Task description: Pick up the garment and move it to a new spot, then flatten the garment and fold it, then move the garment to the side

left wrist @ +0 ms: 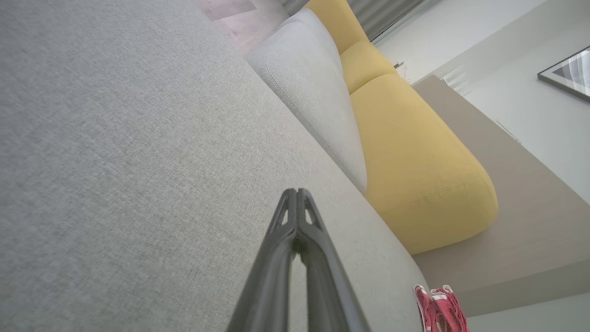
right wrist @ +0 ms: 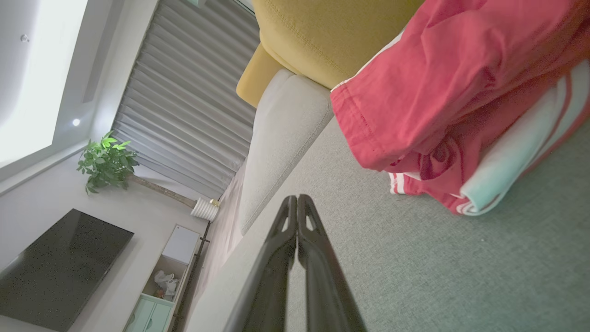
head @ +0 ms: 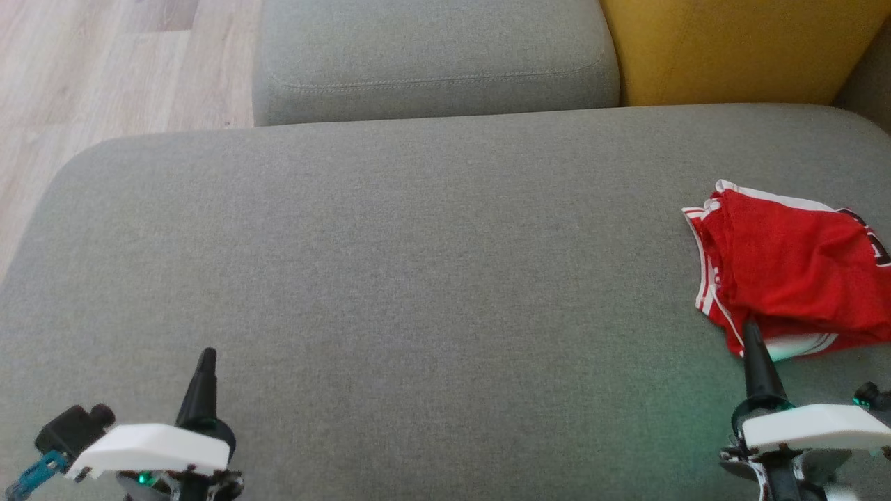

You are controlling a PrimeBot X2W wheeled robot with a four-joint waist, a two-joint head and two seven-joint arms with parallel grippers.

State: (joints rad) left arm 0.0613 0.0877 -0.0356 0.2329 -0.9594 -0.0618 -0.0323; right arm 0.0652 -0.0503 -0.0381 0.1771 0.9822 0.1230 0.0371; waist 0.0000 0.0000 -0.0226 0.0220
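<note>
**Sofa, living room.** Two claws hover low over a grey seat [head: 418,278], both pinched shut and holding nothing. The left claw [head: 207,362] hangs above bare fabric, with nothing close to its tip.

The right claw [head: 752,337] points at the garment [head: 793,271], a red piece with white trim just beyond its tip and a little to its right. From the head the tip seems to overlap the near hem. The wrist camera shows seat fabric between them, so I judge them apart.

The garment lies in a loose, doubled-over bundle at the seat's right end, well away from the left claw. Beyond both claws stand a grey back cushion [head: 431,62] and a yellow one [head: 738,49]. Wood floor [head: 104,62] shows past the left claw, to its left.

The step in hand cannot be settled. Layers are doubled but the edges do not line up. That fits a garment waiting to be lifted as well as one roughly folded and set aside. If it is handled again, the right claw is the nearer and would have to spread before taking cloth.
</note>
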